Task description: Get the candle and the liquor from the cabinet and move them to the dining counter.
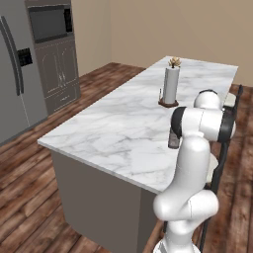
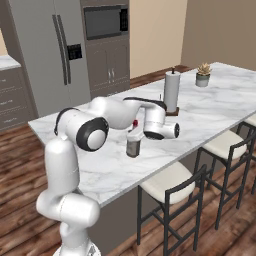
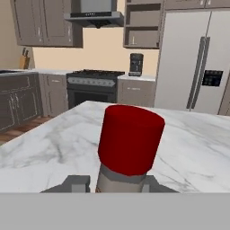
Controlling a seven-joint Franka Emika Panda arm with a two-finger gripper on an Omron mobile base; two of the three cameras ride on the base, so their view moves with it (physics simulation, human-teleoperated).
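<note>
I have the little grey bottle (image 2: pixel 133 146) standing on the big marble counter (image 1: pixel 118 133). My gripper (image 2: pixel 134 134) is open around its thin neck, under the red cap (image 3: pixel 130 138). Glass is slippery and can break, so I go slow.

You see a white paper towel roll (image 2: pixel 171 91) standing upright on a dark base, and a small potted plant (image 2: pixel 203 74) further back. Bar stools (image 2: pixel 172 188) with pale seats stand along one side. Behind are a grey refrigerator (image 2: pixel 47 52), a built-in microwave (image 2: pixel 105 21), and a black stove (image 3: pixel 92 85).
</note>
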